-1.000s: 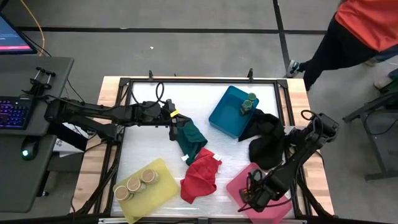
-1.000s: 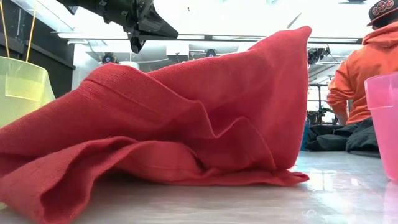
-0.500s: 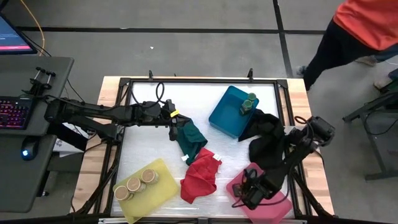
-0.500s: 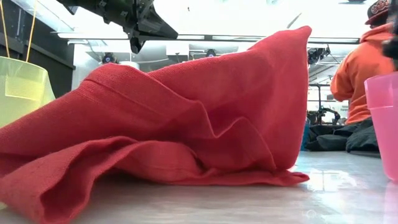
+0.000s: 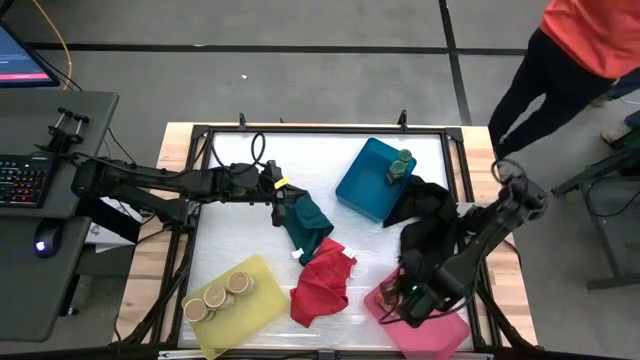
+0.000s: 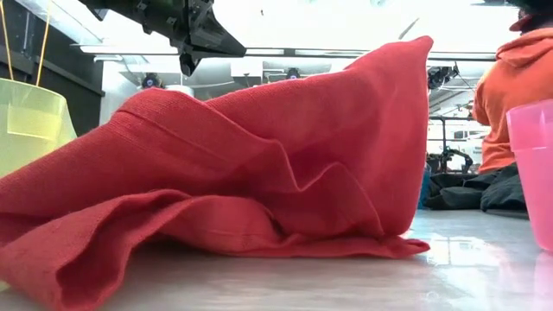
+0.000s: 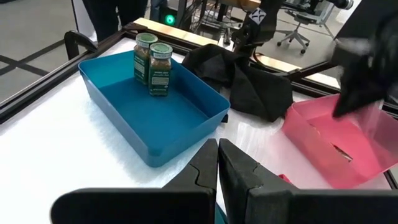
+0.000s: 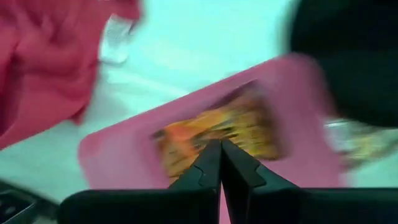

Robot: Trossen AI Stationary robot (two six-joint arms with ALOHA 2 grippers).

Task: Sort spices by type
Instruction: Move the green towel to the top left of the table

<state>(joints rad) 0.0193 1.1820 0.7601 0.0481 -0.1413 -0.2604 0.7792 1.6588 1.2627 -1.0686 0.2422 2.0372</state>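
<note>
**Both grippers closed and empty, most spices in their trays**

The right gripper hung over the pink tray at the table's near right corner, its fingers pressed together and holding nothing. Inside that tray lay a brown-and-orange packet. The left gripper stayed above the green cloth near the table's middle, fingers also shut and empty. Two green-lidded jars stood upright, touching, in a corner of the blue tray. Three tan-lidded jars stood in a row in the yellow tray. A red cloth lay between the yellow and pink trays.
</note>
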